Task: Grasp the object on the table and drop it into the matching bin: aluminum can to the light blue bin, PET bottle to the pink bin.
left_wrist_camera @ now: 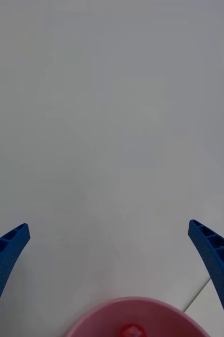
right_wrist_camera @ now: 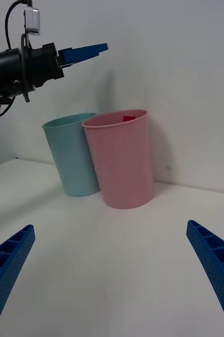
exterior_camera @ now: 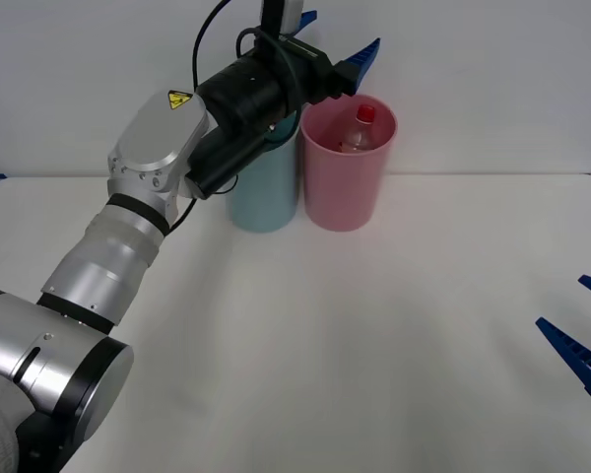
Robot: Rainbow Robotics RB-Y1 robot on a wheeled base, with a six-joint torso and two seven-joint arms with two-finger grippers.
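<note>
one bottle (exterior_camera: 359, 128), two bins (exterior_camera: 345, 182), one table (exterior_camera: 374, 325)

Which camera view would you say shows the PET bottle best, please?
The front view: the PET bottle lies inside the pink bin, its red cap and clear shoulder visible below the open left claw. The right wrist view catches just a red sliver above the rim; the left wrist view shows a blurred cap.

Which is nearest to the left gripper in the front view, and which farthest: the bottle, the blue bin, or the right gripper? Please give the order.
From the left gripper, open above the bins:
1. Bottle, just below it inside the pink bin.
2. Blue bin, beside the pink bin, under the left arm.
3. Right gripper, far off at the table's near right edge.
</note>
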